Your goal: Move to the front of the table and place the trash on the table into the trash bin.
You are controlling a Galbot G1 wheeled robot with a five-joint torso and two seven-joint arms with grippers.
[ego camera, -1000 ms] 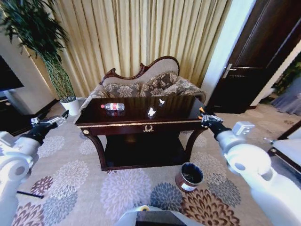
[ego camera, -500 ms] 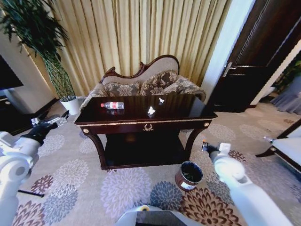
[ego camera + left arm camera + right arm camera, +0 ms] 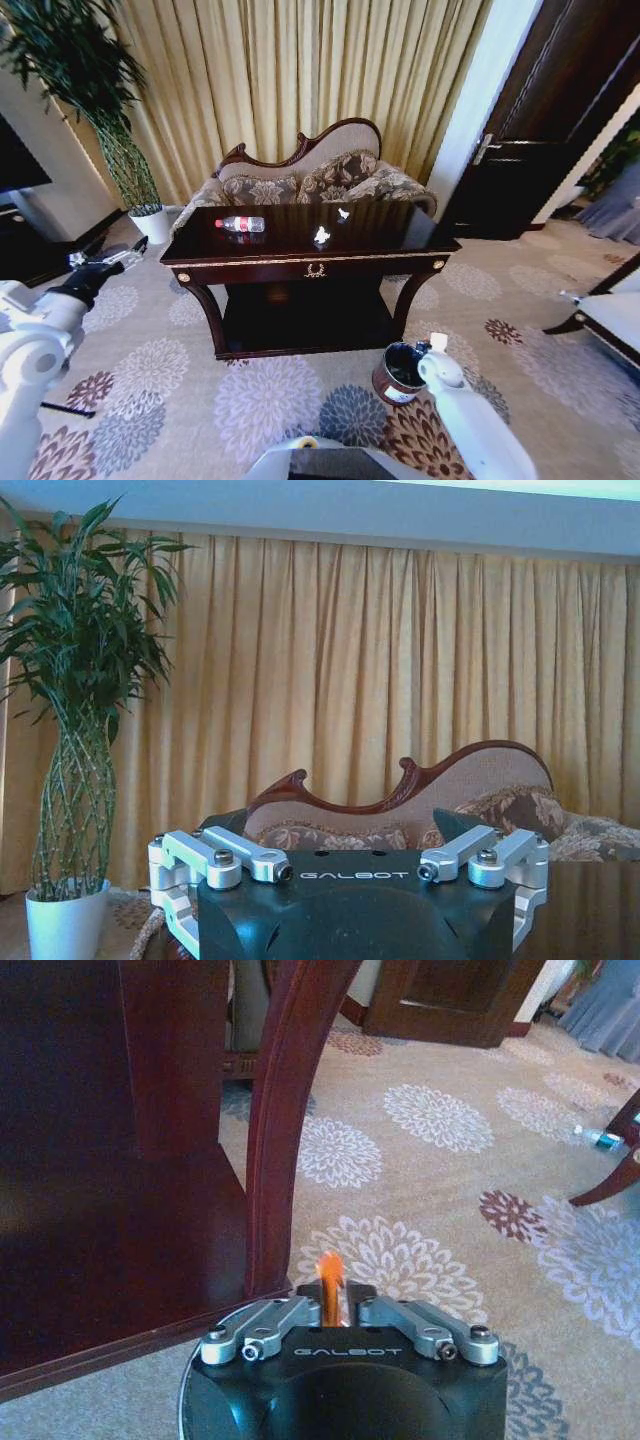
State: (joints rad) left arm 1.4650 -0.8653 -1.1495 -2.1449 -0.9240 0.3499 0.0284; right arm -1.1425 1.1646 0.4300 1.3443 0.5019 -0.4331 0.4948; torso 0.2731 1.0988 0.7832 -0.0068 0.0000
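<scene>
The dark table stands straight ahead. On its top lie a clear bottle with a red label, at the left, and two white paper scraps nearer the middle. The reddish-brown trash bin sits on the carpet by the table's front right leg. My right gripper hangs low at the bin's right rim. In the right wrist view that gripper is shut on a thin orange scrap, beside the table leg. My left gripper is held out left of the table, and it stands open.
A patterned sofa and gold curtains are behind the table. A white plant pot stands at the back left and a dark door at the right. A chair leg sticks in at the far right. A small bottle lies on the carpet.
My right arm has dropped from beside the table's right corner down to the trash bin, with the orange scrap still in it. The left arm has stayed put.
</scene>
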